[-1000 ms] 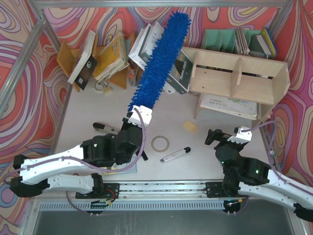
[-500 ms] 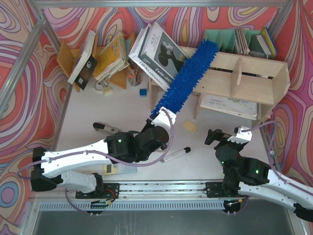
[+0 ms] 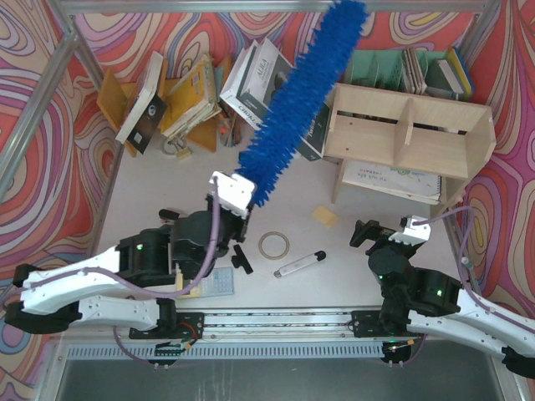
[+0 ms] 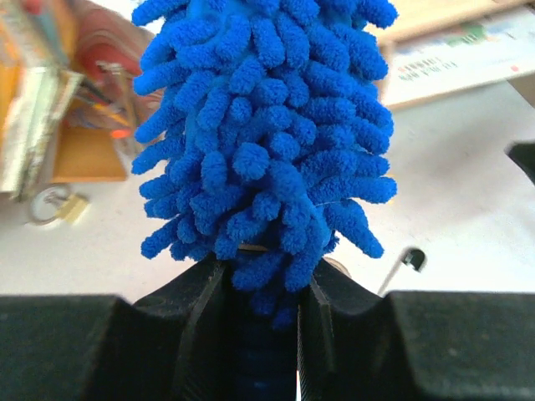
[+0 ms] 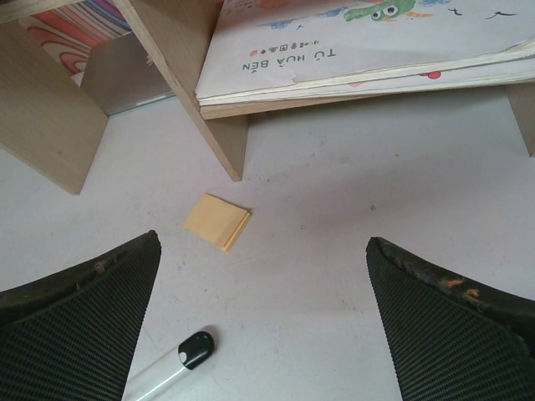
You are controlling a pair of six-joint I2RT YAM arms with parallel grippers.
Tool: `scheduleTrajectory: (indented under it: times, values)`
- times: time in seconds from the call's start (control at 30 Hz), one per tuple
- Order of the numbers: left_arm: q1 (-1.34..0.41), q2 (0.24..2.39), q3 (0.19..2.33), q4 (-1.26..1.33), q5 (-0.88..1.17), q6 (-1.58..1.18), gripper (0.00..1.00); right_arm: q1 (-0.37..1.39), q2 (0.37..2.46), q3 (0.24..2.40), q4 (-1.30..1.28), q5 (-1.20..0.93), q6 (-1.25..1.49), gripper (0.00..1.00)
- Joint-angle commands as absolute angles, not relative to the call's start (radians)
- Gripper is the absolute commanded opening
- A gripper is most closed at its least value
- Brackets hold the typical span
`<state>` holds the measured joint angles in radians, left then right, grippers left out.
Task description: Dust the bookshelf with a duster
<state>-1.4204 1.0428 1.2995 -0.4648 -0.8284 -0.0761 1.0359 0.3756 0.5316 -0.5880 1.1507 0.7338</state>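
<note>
The duster (image 4: 267, 142) is soft blue microfibre cloth, thick with fuzzy, matt noodles. My left pincer (image 4: 257, 330) is matt black plastic, ribbed on its inner faces. My right pincer (image 5: 263, 259) has black pads (image 5: 75, 322) with a fine, rough grid, scuffed pale at the edges. The bookshelf (image 5: 50, 92) is pale bare wood, matt and unvarnished. The bench (image 5: 334, 217) is smooth, matt white. The picture book (image 5: 351, 42) is paper; the marker pen (image 5: 167, 368) is glossy plastic.

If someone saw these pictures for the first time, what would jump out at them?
The fluffy bright blue duster, clamped in the left gripper, slanting up across the middle of the overhead view. Then the light plywood bookshelf at back right, and the loud swirly pattern on the walls all round.
</note>
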Motion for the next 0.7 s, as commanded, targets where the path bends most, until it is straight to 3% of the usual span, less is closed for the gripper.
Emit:
scheduleTrajectory:
  times: [0.0,0.2,0.47,0.67]
  values:
    - [-1.419,0.971,1.281,-0.449,-1.076,-0.075,0.00,1.042,0.383,0.526,-0.577,1.164,0.743,0.99]
    - [-1.382,0.881,1.278,-0.533,-1.250,-0.125,0.00,1.042,0.391,0.526,-0.577,1.162,0.744,0.99]
    - [-1.305,0.956,1.406,-0.939,-1.181,-0.414,0.00,1.042,0.393,0.530,-0.587,1.163,0.754,0.99]
    - [-1.198,0.974,1.417,-1.072,-1.033,-0.541,0.00,1.042,0.396,0.530,-0.588,1.164,0.756,0.99]
